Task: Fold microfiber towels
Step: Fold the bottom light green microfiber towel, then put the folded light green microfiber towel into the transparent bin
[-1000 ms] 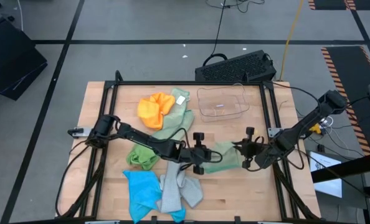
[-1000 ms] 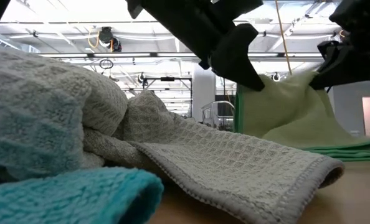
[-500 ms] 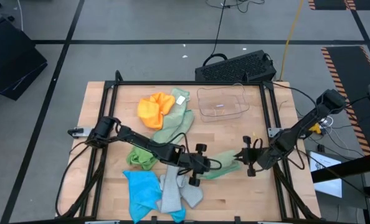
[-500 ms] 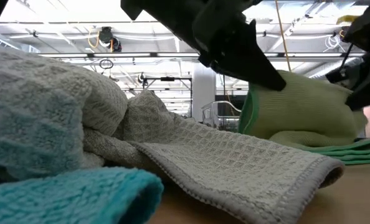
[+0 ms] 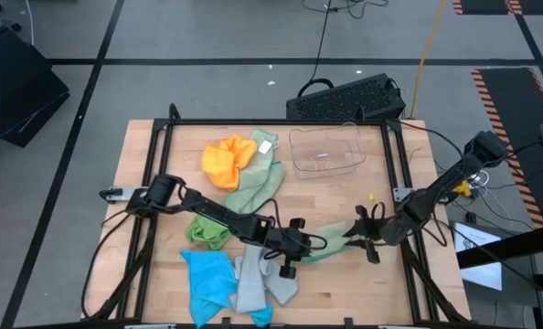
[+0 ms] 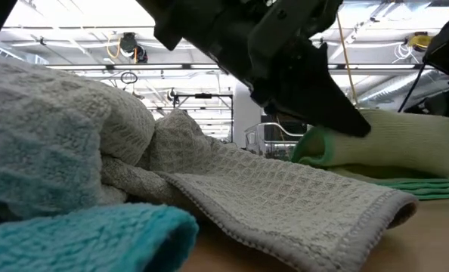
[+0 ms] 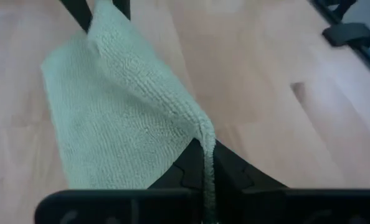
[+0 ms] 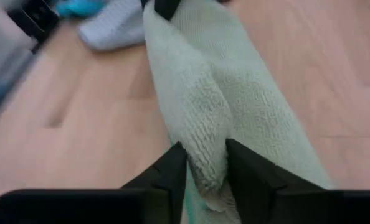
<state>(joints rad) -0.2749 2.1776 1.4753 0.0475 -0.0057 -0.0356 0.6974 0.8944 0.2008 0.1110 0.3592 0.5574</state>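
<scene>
High view: both hands, the left [image 5: 299,247] clamping the pale green terry towel [image 5: 331,241] and the right opening around it, have lowered it onto the surface [image 5: 345,292], laying the fold.

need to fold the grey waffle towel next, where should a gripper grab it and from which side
Probably the grey waffle towel by its stitched corner: in the low view that flap lies flat on the table with open wood beside it, while the rest bunches against the blue towel. Come from above. Only the left gripper currently pinches the pale green towel.
</scene>
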